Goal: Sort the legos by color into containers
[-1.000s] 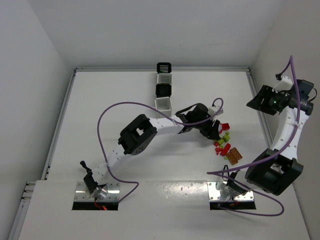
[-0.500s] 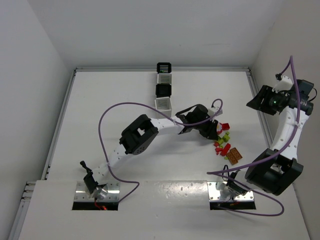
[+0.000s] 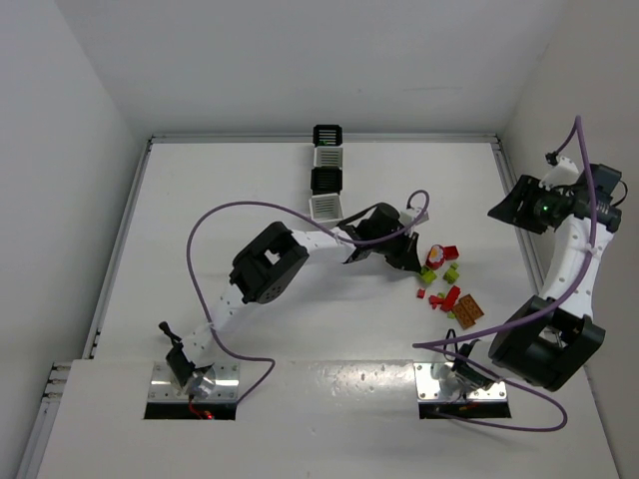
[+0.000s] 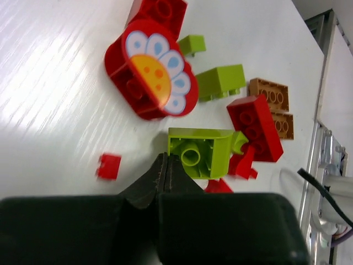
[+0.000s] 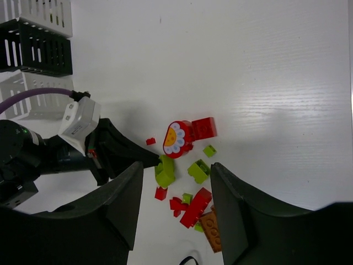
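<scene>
Containers: four stood in a row at the far side, two black and two white, alternating.
Red legos: six lay in the pile at the right, one of them printed with a flower.
Green legos: five could be counted for certain.
Orange-brown legos: two studded plates lay side by side.
Arms: two, one left, one right.
Purple cables: two.

White table, raised rim along its edges, plain white walls around, soft even light
</scene>
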